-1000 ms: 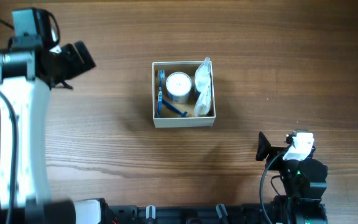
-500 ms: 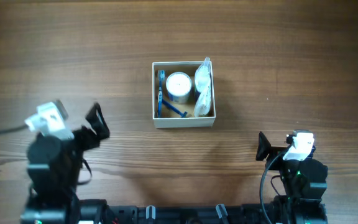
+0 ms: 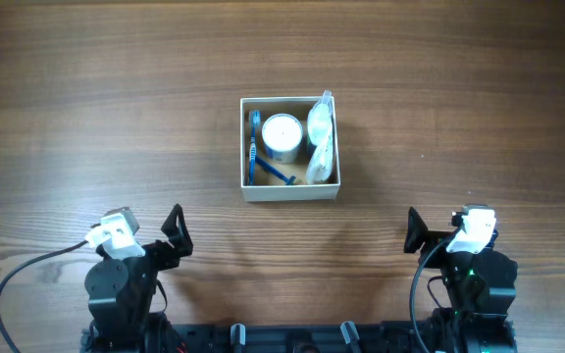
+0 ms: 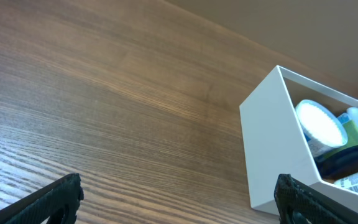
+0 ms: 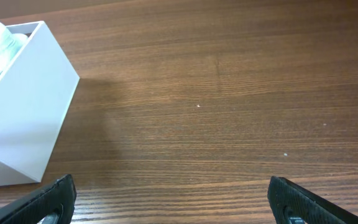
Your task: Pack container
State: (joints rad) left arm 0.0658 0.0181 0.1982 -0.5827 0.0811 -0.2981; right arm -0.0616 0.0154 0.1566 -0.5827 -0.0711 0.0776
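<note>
Left arm has swung back from far out on its side and is now parked at the near edge, mirroring the right one; right arm and box contents look unchanged. My left gripper point(image 3: 176, 233) is spread wide and empty, both fingers sitting at the bottom corners of its wrist view with only bare table point(image 3: 459, 98) between them. My right gripper point(image 3: 415, 233) is the same, spread wide, nothing held. The container point(image 3: 290, 191) sits ahead of both, off to the right of my left jaws and off to the left of my right jaws, well apart from each, roughly midway between them. Inside it: a white-lidded jar point(image 3: 282, 134) in the middle, blue stick items point(image 3: 255, 149) along one wall, can't tell if toothbrush or razor, and a clear plastic packet point(image 3: 321, 143) along the opposite wall. No loose items anywhere outside the box, so I judge packing done or nearly done; no lid in view, so closing doesn't appear to be pending.
</note>
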